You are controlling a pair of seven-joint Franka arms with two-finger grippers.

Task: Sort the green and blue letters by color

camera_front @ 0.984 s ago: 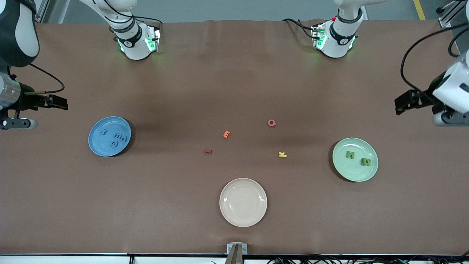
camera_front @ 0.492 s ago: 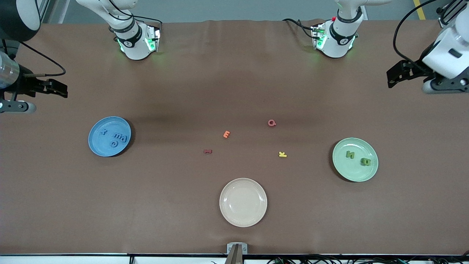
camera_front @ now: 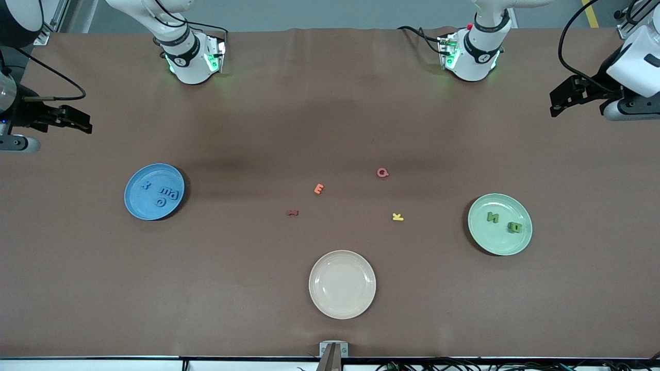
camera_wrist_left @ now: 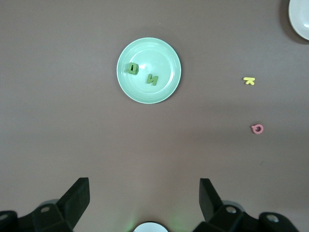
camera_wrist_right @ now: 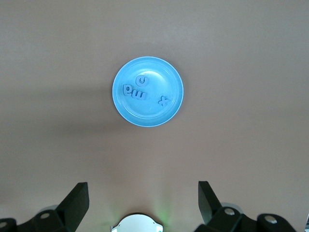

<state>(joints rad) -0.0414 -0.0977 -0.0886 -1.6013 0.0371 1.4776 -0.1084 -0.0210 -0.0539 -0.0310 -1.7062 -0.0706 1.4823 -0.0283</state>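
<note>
Several blue letters [camera_front: 165,191] [camera_wrist_right: 140,93] lie on the blue plate [camera_front: 139,203] [camera_wrist_right: 145,115] toward the right arm's end of the table. Two green letters [camera_front: 493,217] [camera_wrist_left: 152,79] show on the green plate [camera_front: 495,243] [camera_wrist_left: 161,58] toward the left arm's end. My left gripper [camera_front: 556,105] [camera_wrist_left: 145,182] hangs open and holds nothing, over bare table at its own end. My right gripper [camera_front: 85,125] [camera_wrist_right: 143,185] hangs open and holds nothing, over bare table at its end.
In the middle of the table lie an orange E [camera_front: 319,189], a pink Q [camera_front: 382,172] [camera_wrist_left: 258,128], a dark red letter [camera_front: 292,212] and a yellow K [camera_front: 397,217] [camera_wrist_left: 249,80]. A cream plate [camera_front: 342,284] stands nearest the front camera.
Both grippers have drawn away from their plates toward the robots' side of the table, still open. No plate or letter has moved.
</note>
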